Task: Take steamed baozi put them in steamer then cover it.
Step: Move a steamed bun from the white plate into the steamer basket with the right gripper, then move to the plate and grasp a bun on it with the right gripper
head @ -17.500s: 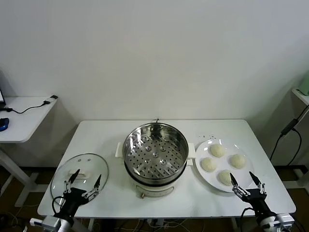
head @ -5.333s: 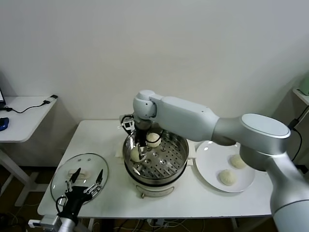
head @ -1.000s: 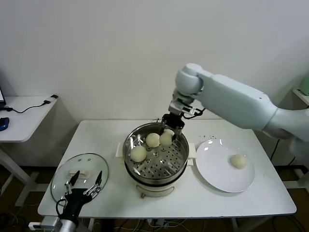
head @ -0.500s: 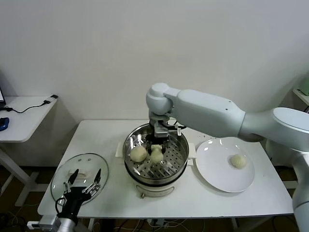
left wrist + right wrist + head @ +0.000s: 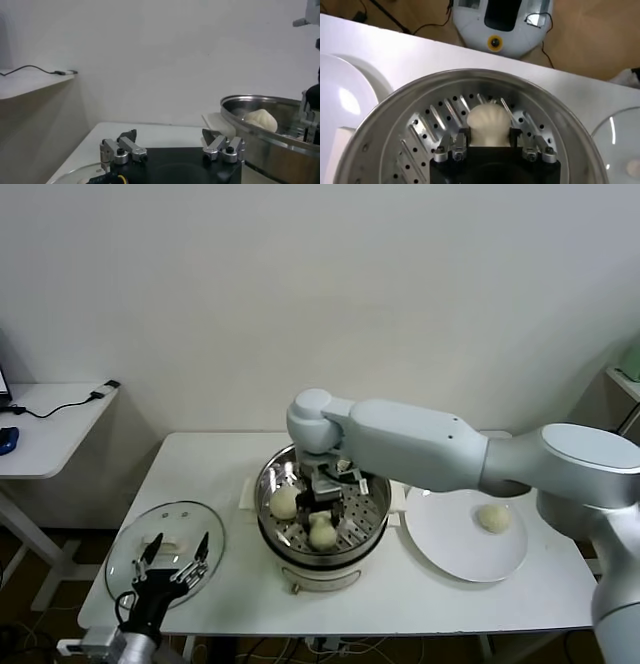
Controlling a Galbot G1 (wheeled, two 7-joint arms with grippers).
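Note:
The steamer stands mid-table. My right gripper reaches down into it, opening around a cream baozi at the front of the perforated tray. The right wrist view shows that baozi between the parted fingers of the right gripper, on the tray of the steamer. A second baozi lies at the tray's left. One baozi is on the white plate. The glass cover lies flat at front left. My left gripper is parked open over its near edge.
The left wrist view shows the left gripper open and empty, with the steamer and a baozi beyond it. The right wrist view shows the plate and the cover either side. A side desk stands far left.
My right gripper has carried the baozi from the pot's back rim down and forward to the front of the tray. The plate has gone from four baozi to one. The left arm has moved only slightly.

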